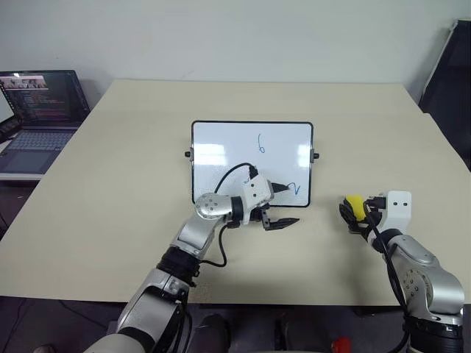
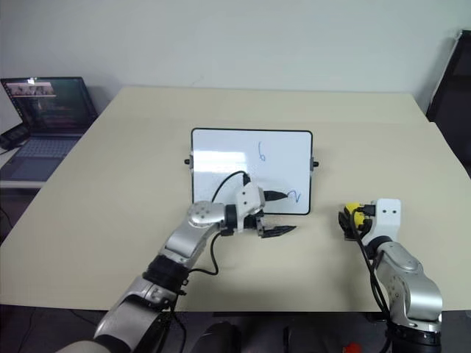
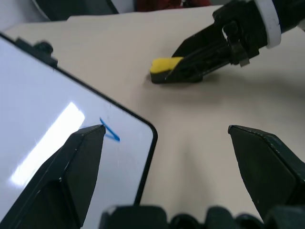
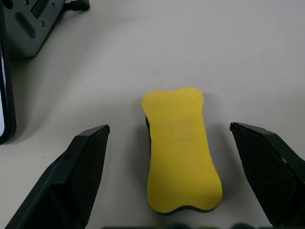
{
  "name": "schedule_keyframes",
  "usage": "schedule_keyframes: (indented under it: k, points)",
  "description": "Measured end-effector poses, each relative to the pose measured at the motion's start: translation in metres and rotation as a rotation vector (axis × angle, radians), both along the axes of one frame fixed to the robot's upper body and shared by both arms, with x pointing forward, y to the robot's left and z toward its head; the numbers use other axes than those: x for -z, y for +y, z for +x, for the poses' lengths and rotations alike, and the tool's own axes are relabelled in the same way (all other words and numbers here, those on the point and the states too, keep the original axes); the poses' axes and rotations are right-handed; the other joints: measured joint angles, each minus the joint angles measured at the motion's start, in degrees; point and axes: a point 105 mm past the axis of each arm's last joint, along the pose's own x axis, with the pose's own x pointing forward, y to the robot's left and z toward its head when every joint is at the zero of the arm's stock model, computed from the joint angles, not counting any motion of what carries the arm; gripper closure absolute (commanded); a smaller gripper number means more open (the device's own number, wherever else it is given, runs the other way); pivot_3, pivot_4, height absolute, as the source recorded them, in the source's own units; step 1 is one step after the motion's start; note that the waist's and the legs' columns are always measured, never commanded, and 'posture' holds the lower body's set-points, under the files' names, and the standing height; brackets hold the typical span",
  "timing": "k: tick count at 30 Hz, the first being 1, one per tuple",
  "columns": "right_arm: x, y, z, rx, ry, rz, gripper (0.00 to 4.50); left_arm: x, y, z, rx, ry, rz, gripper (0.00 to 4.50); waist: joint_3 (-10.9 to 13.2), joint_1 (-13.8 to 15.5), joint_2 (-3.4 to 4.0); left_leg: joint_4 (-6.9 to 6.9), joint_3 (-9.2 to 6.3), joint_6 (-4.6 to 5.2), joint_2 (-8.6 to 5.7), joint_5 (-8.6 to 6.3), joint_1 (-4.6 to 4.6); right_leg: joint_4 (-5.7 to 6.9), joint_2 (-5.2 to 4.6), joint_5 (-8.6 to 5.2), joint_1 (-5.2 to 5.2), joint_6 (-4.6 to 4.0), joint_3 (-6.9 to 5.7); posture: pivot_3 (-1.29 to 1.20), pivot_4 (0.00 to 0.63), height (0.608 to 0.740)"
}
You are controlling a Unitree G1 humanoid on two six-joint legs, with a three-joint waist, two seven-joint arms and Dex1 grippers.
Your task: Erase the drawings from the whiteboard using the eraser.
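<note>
The whiteboard [image 1: 221, 158] stands at the middle of the table. A blue drawing [image 1: 260, 142] sits near its centre and another [image 1: 295, 189] at its lower right corner. My left gripper [image 1: 285, 205] is open and points right by that corner, one finger in front of the board, the other above the table; the left wrist view shows the corner squiggle [image 3: 109, 132] beside one fingertip. The yellow eraser [image 4: 181, 152] lies flat on the table to the right of the board. My right gripper [image 4: 169, 126] is open, with a finger on each side of the eraser, neither touching it.
An open laptop [image 1: 40, 110] stands on a lower surface off the table's far left corner. A dark object [image 1: 452, 73] leans by the far right corner. Bare tan tabletop [image 1: 110, 184] surrounds the board.
</note>
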Motion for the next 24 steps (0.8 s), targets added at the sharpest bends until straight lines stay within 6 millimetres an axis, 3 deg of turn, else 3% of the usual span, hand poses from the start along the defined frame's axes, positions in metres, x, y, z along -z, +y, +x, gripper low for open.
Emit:
schedule_keyframes:
  k: [19, 24]
  points:
    - [0.0056, -0.0011, 0.0051, 0.006, 0.020, 0.011, 0.06, -0.0077, -0.0072, -0.0014, 0.019, -0.012, -0.015, 0.00, 0.01, -0.02, 0.01, 0.03, -0.09, 0.00, -0.06, 0.00, -0.02, -0.01, -0.01, 0.00, 0.01, 0.01, -0.03, 0.00, 0.150, 0.740]
    - [0.0071, -0.0076, 0.0045, 0.035, 0.023, 0.019, 1.70, -0.0075, -0.0075, -0.0021, 0.026, -0.011, -0.013, 0.00, 0.01, -0.04, 0.01, 0.03, -0.09, 0.00, -0.06, 0.00, -0.02, -0.01, -0.01, 0.00, 0.01, 0.01, -0.03, 0.00, 0.150, 0.740]
